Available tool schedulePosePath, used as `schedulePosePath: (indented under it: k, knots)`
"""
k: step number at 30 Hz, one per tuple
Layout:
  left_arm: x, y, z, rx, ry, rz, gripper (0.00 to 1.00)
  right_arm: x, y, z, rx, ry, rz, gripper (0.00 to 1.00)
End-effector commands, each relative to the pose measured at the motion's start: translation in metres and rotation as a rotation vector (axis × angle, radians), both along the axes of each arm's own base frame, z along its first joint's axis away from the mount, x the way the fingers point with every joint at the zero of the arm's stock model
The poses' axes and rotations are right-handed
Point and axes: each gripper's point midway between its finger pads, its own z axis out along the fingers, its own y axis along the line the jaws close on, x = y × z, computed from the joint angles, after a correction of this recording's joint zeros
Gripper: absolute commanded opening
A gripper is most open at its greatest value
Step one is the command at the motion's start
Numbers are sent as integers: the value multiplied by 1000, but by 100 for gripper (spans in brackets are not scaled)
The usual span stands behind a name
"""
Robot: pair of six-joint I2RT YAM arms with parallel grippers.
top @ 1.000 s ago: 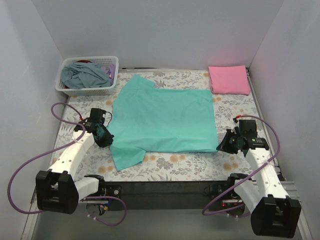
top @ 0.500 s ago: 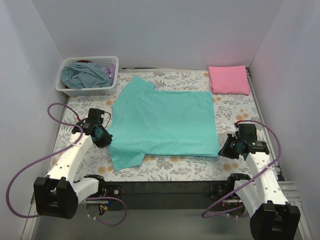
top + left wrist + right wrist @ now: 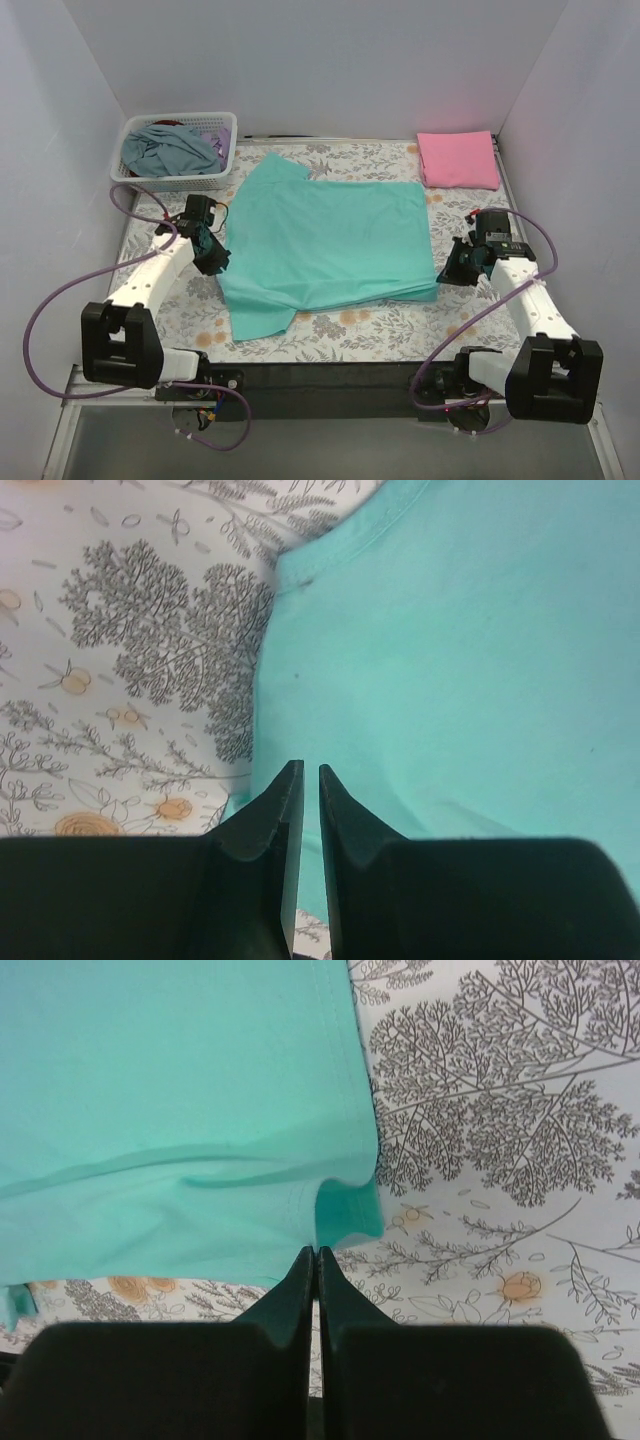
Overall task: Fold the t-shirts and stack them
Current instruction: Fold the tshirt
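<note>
Teal-green t-shirt (image 3: pixel 330 240) spread flat across the middle of the table (image 3: pixel 370 330), soft and smooth, one short sleeve toward the far left, the other toward the near edge. At its left edge, between the sleeves, the left claw (image 3: pixel 212 260). At its near right corner, the right claw (image 3: pixel 447 272), hem there doubled in thin layers. Pink t-shirt (image 3: pixel 458 160) folded into a neat rectangle at the far right corner, well apart from both claws. White lattice basket (image 3: pixel 180 117) at the far left corner, holding crumpled blue-grey cloth (image 3: pixel 170 150) and a bit of purple cloth (image 3: pixel 218 135).

From the left wrist: left claw (image 3: pixel 305 770) almost pressed together, only a thin slit left, tips over the teal-green t-shirt (image 3: pixel 450 680) just inside its seamed edge, holding nothing. Floral-printed table (image 3: pixel 130 630) to the left.

From the right wrist: right claw (image 3: pixel 316 1252) pressed tight, nipping the stitched hem of the teal-green t-shirt (image 3: pixel 180 1110), cloth puckered into a small raised fold right at the tips. Leaf-and-flower print of the table (image 3: pixel 500 1140) bare to the right.
</note>
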Motion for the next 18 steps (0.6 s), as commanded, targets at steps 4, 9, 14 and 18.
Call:
schedulePosePath:
  k: [4,9,14,18]
  knots:
    - [47,0,7,18,-50,-16,10,54,-4,11,-12,-71,-1,1]
    - [50,-4,8,3,-36,-37,21,68,6,7,44,-55,20,1]
    - [16,-4,12,-13,-58,-64,45,52,8,-4,41,-38,50,2]
    - [1,-5,14,-20,-59,-97,49,25,19,2,76,-27,134,25]
